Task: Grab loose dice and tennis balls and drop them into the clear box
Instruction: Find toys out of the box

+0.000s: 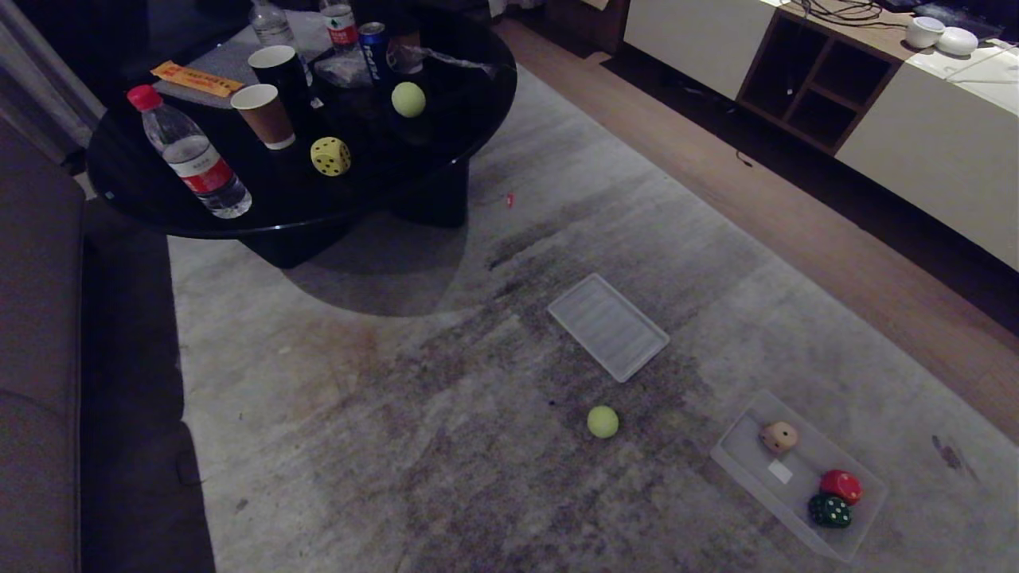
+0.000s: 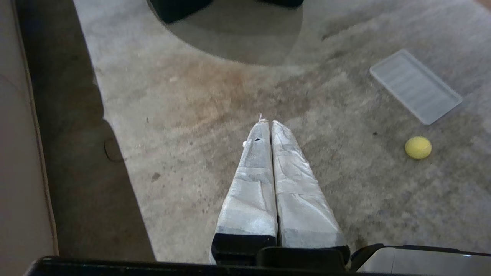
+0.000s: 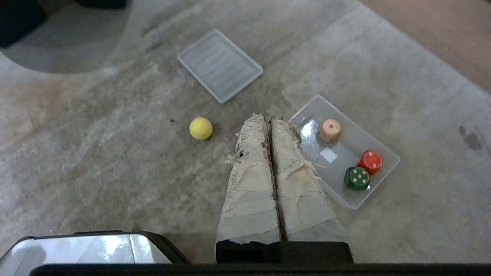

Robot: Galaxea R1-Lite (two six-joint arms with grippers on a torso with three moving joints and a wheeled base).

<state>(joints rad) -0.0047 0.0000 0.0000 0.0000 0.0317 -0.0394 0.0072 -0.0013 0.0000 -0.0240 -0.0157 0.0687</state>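
At the far left a sofa (image 1: 40,358) edges the grey rug (image 1: 382,446). Beyond it stands a round black table (image 1: 239,215) bearing a red-capped water bottle (image 1: 191,155), two paper cups (image 1: 264,115), a pale yellow die (image 1: 330,156) with black pips, and, a little farther back, one tennis ball (image 1: 408,99) near a blue can (image 1: 372,52).

The left gripper (image 2: 267,122) hangs above bare rug, its taped fingers (image 2: 253,184) pressed together and holding nothing. Further right lies the flat ribbed lid (image 1: 609,326), and nearer the robot a second tennis ball (image 1: 603,422) rests loose on the rug (well apart from the table).

The right gripper (image 3: 266,117) is likewise clenched and empty, hovering between that ball and the clear box (image 1: 740,461). The box sits on the rug at the right and holds a beige die (image 1: 779,437), a red die (image 1: 841,485) and a green die (image 1: 830,512), the last two touching. A low cabinet (image 1: 820,76) lines the far right wall.
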